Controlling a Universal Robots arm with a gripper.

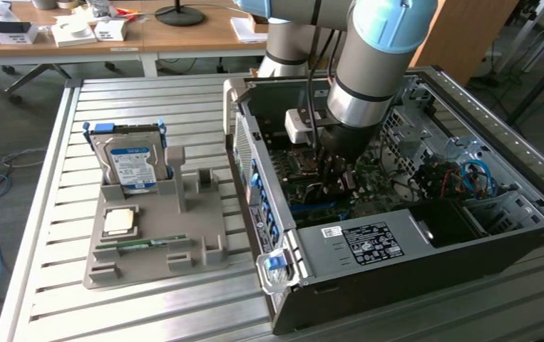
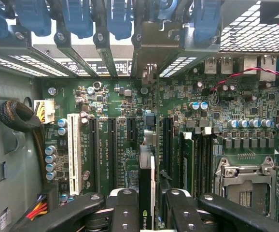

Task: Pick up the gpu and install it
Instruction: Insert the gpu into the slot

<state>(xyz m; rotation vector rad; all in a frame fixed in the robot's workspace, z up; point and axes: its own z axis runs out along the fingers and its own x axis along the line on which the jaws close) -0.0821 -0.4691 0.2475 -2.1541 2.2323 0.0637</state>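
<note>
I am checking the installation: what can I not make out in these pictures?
- Wrist view: the gpu stands edge-on in the gripper; its own body hides whether its contacts sit in the slot.
- Exterior view: the arm hides the gpu and slot.
- Exterior view: the hard drive label text is too small.

Hard drive [image 1: 131,162] upright in grey holder [image 1: 207,246], memory stick [image 1: 143,244], slatted table [image 1: 55,214]
</note>
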